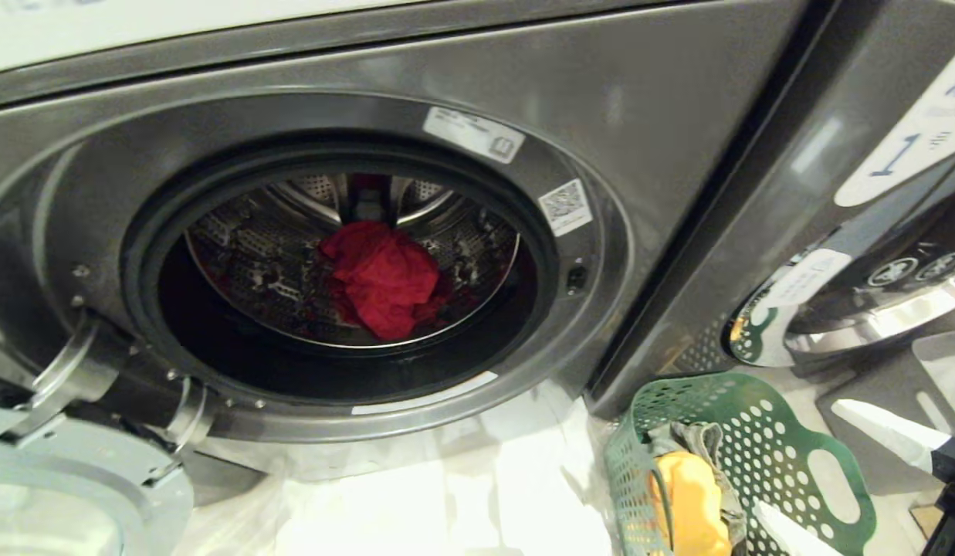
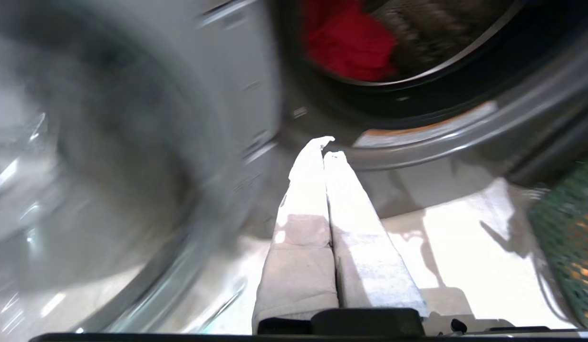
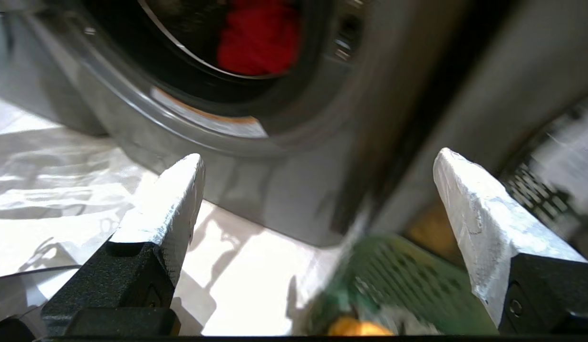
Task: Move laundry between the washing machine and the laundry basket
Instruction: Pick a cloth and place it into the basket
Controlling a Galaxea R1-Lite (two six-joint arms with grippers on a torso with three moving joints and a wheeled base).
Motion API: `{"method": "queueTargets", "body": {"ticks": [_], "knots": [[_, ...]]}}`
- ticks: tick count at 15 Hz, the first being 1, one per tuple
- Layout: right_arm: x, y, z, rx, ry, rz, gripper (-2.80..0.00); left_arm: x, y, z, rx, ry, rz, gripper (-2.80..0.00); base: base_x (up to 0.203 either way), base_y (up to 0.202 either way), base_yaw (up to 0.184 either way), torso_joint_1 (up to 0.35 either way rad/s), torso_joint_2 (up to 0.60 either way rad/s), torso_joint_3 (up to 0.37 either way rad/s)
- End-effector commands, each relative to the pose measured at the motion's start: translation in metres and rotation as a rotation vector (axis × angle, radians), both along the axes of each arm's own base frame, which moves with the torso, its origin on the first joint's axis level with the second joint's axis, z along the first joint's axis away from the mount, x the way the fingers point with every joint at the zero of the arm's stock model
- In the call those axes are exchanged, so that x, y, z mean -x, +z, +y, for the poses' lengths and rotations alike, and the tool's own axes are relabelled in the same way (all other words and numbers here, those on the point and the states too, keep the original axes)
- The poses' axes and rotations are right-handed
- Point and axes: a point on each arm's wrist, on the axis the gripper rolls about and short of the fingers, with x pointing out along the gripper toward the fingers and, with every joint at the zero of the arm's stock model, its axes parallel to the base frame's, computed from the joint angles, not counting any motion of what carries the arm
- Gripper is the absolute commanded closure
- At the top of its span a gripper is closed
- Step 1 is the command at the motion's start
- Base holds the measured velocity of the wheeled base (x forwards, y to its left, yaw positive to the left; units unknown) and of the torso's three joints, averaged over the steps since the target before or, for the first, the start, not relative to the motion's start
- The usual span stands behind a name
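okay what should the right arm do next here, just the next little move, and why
Probably lower the right tool into the green basket toward the yellow garment. Its fingers stand wide apart and empty above the basket, the washer door is open, and only a red garment lies in the drum.

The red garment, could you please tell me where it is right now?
In the head view, the red garment lies bunched inside the washing machine drum, left of centre, beyond the open door ring; the green laundry basket stands lower right.
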Motion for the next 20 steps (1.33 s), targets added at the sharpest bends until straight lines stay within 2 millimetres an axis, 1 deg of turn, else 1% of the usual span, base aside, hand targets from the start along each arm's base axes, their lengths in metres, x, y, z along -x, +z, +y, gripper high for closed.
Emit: {"method": "queueTargets", "body": {"ticks": [1, 14, 17, 20], "knots": [[0.0, 0.0, 0.0, -0.001, -0.001, -0.005, -2.8, -0.003, -0.011, 0.0, 0.0, 0.0, 0.041, 0.0, 0.002, -0.009, 0.181, -0.002, 0.0, -0.002], [-0.002, -0.002, 0.002, 0.007, -0.005, 0.016, -2.8, -0.003, -0.011, 0.0, 0.0, 0.0, 0.041, 0.0, 0.002, -0.009, 0.177, 0.003, 0.0, 0.002], [-0.009, -0.007, 0.005, 0.006, -0.044, 0.075, -2.8, -0.003, -0.011, 0.0, 0.0, 0.0, 0.041, 0.0, 0.001, -0.008, 0.173, 0.005, 0.0, 0.001], [-0.026, -0.017, 0.001, -0.019, -0.194, 0.177, -2.8, -0.003, -0.011, 0.0, 0.0, 0.0, 0.041, 0.0, 0.0, -0.003, 0.073, 0.0, 0.0, 0.005]]}}
